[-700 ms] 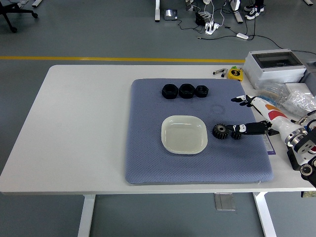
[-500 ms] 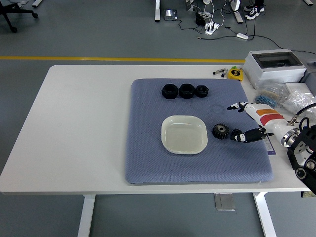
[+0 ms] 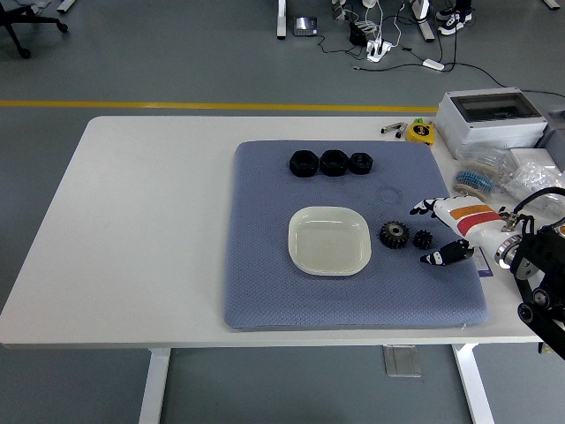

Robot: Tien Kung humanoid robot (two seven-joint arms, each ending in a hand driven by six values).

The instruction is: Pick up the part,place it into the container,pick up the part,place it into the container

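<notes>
Two black gears lie on the blue-grey mat [image 3: 265, 291]: a larger gear [image 3: 394, 234] and a smaller gear [image 3: 423, 238] just right of it. Left of them sits the pale, empty square container [image 3: 329, 240]. My right hand [image 3: 439, 231] comes in from the right edge, fingers spread and holding nothing; its fingertips hover just right of the small gear, apart from it. Three black nut-like parts [image 3: 332, 162] stand in a row at the mat's far side. My left arm does not show.
A grey box with a clear lid [image 3: 491, 117], plastic bags [image 3: 521, 177] and a yellow tape measure [image 3: 422, 132] crowd the table's far right. Bare white tabletop [image 3: 150, 212] stretches left of the mat.
My right hand has drawn back to the right and toward the near edge, off the small gear. Both gears stayed on the mat.
</notes>
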